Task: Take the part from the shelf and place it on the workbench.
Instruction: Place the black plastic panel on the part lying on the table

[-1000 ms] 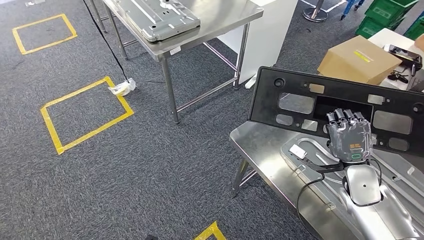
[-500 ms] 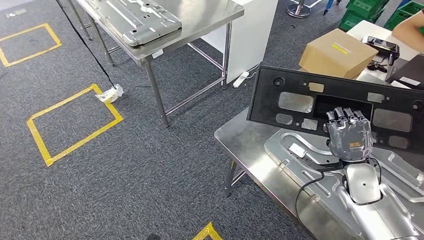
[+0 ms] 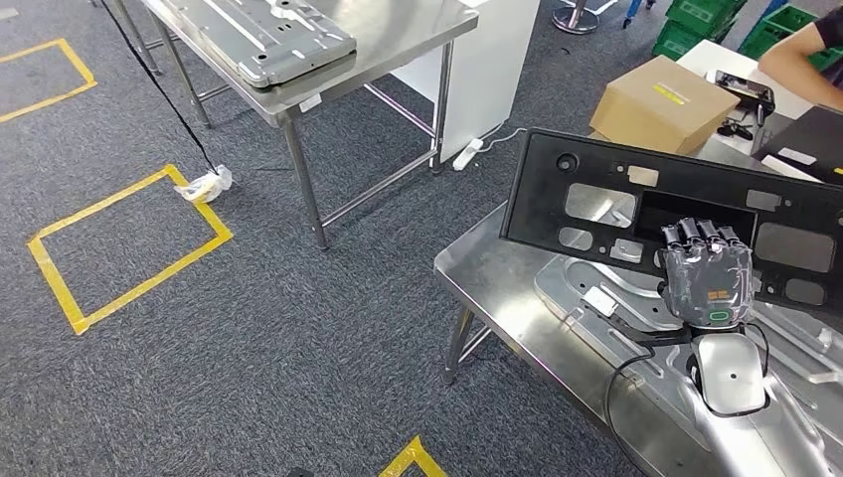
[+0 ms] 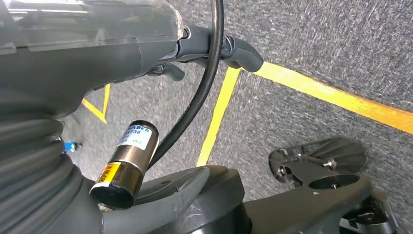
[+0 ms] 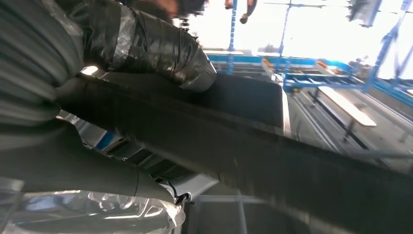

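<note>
A workshop floor of dark grey carpet marked with yellow tape squares spreads under two steel tables in the head view, the farther table bearing a grey metal panel, with a cardboard box and green crates beyond and a person's arm at the upper right. Over the nearer workbench, the right hand grips a large black plastic part through its central opening, fingers hooked over the edge, and holds the part raised on edge above a silver pressed-metal sheet that lies on the bench. The part looks to be off the shelf and carried to its destination; what remains, by this reading, is to lower it flat and let go. The left wrist view looks down at carpet and yellow tape lines, where the left hand hangs with fingers loosely curled and nothing in them. In the right wrist view, against bright windows and blue racking, the taped dark fingers wrap over the blurred black part.
</note>
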Motion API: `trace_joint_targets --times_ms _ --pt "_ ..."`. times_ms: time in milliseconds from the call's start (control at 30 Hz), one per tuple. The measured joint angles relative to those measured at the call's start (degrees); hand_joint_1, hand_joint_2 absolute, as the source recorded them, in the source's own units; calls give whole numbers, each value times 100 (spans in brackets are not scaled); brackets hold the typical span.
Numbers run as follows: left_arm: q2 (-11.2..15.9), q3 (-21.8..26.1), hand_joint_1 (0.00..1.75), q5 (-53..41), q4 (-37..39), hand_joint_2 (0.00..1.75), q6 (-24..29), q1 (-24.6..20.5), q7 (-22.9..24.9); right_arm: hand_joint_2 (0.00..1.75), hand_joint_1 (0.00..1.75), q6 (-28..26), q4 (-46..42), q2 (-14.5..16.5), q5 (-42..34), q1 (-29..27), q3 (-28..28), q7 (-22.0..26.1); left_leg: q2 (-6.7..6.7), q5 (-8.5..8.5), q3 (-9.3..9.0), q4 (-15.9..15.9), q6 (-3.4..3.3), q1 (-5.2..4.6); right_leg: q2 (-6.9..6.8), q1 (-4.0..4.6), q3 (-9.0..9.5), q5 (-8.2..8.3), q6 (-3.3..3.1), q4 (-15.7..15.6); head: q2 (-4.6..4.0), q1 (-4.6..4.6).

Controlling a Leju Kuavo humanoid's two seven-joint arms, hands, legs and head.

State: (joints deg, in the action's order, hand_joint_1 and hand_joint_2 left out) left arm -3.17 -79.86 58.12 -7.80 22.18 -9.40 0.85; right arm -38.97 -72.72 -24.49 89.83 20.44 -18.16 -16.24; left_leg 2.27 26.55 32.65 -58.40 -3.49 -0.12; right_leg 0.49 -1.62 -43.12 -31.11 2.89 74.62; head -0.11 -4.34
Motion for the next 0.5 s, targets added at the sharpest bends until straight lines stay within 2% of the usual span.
trace_joint_targets --times_ms 33,100,133,167,200,267,300,333,400,433,467,500 --pt "0 -11 0 0 0 175 -5 -2 8 175 162 0 -29 20 0 -40 61 61 57 13 -13 -2 9 -3 -39 3 129 164 -12 -250 0 0" --pt "1 -32 0 -1 0 175 -8 -7 13 175 162 0 -89 71 0 -79 198 169 174 53 -51 -8 46 -22 -292 45 546 510 -61 -1064 0 0" --pt "2 -41 0 -1 0 175 -9 -9 14 175 162 0 -118 99 0 -86 270 202 231 75 -67 -13 72 -37 -398 77 694 606 -96 -1366 0 2" --pt "3 -48 0 -1 0 175 -11 -10 15 175 162 -1 -138 123 0 -92 332 222 288 94 -82 -16 100 -50 -458 109 761 633 -128 -1523 0 5" --pt "4 -56 0 -1 0 175 -13 -12 16 175 162 -1 -151 142 0 -102 383 233 348 109 -94 -12 129 -59 -429 137 756 621 -157 -1542 0 7" --pt "5 -70 0 0 0 175 -16 -24 17 175 162 -1 -172 168 0 -137 468 249 431 154 -122 -20 197 -51 -273 119 752 639 -211 -1570 0 8" --pt "5 -74 0 0 0 175 -17 -31 17 175 162 -1 -185 178 0 -149 503 252 354 228 -102 -99 232 -39 -204 99 761 652 -249 -1587 0 9" --pt "6 -77 0 1 0 175 -17 -36 17 175 162 -1 -200 193 0 -156 533 254 220 359 -30 -290 264 -28 -139 76 772 667 -285 -1605 0 12" --pt "7 -79 0 2 0 175 -17 -40 12 175 162 -2 -221 230 0 -165 564 254 -81 724 283 -992 304 -1 -3 59 777 681 -333 -1614 0 18" --pt "7 -79 0 3 0 175 -17 -49 11 175 162 -1 -223 251 0 -175 569 255 -139 868 467 -1371 316 3 67 61 772 681 -338 -1609 0 19" --pt "7 -79 0 4 0 175 -19 -61 9 175 162 -1 -223 270 0 -189 576 271 -157 914 596 -1619 322 6 147 63 770 681 -339 -1602 0 19" --pt "8 -80 0 4 0 175 -27 -76 5 175 162 -1 -222 298 0 -204 595 305 -163 845 632 -1657 320 9 230 65 769 680 -339 -1593 0 19"
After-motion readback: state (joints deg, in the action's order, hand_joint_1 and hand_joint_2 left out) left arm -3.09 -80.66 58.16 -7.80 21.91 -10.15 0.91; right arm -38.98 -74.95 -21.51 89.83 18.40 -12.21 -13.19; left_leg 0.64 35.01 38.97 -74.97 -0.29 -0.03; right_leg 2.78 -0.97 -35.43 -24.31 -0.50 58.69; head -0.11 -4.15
